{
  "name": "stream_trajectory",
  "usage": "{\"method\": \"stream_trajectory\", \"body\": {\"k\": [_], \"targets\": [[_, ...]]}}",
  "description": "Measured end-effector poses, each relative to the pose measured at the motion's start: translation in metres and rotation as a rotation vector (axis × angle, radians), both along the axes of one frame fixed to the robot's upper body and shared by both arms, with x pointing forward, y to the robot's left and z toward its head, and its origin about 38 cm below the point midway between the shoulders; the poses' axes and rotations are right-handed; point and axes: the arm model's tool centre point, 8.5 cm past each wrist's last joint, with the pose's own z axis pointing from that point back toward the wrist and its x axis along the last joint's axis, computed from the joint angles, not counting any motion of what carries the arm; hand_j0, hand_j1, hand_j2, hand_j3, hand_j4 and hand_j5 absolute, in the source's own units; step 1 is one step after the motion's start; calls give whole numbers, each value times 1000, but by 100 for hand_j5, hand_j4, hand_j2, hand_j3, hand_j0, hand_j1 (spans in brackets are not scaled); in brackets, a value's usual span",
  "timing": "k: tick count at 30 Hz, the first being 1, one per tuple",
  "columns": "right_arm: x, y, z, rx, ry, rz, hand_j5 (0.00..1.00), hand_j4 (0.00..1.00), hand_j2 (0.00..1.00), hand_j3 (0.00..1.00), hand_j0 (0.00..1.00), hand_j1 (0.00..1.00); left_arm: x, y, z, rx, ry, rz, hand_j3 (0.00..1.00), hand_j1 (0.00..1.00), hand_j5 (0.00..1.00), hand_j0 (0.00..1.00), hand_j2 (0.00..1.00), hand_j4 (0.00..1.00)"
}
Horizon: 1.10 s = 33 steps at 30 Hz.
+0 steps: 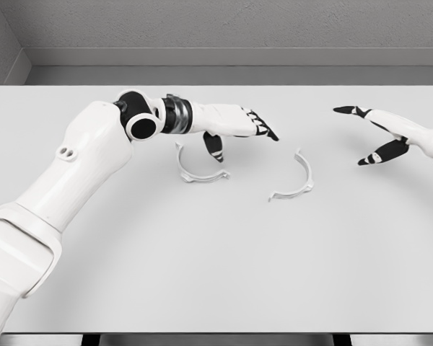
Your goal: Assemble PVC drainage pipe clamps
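You're hovering your left hand [234, 124] just above the first clamp half [199, 167], fingers loose and holding nothing, so I'd say you're setting up the first pickup. The other half [297, 180] is lying nearby on the table [202, 274], and your right hand [390, 137] is waiting spread and empty, so you're needing to drop down and pinch next.

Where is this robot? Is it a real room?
Probably not a real room: it looks like a computer-made test space. A bare white table stands against plain grey walls, and only two curved clamp halves lie between the left hand and right hand.
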Motion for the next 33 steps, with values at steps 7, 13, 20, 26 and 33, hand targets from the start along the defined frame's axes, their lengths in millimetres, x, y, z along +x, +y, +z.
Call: {"method": "stream_trajectory", "body": {"k": [7, 13, 20, 26, 33], "targets": [[0, -3, 1, 2, 0, -10, 100, 100, 100, 100, 100, 100, 3, 7, -12, 71, -9, 18, 100, 100, 100, 100, 100, 100], [2, -3, 3, 3, -5, -11, 100, 100, 100, 100, 100, 100, 1, 8, -16, 82, -6, 11, 100, 100, 100, 100, 100, 100], [2, -3, 3, 3, -5, -10, 100, 100, 100, 100, 100, 100, -3, 8, -25, 86, 9, 6, 100, 100, 100, 100, 100, 100], [2, -3, 3, 3, -4, -9, 100, 100, 100, 100, 100, 100, -8, 5, -32, 93, 20, -5, 100, 100, 100, 100, 100, 100], [4, -2, 6, 3, -12, -7, 100, 100, 100, 100, 100, 100, -11, 3, -35, 97, 22, -13, 100, 100, 100, 100, 100, 100]]}}
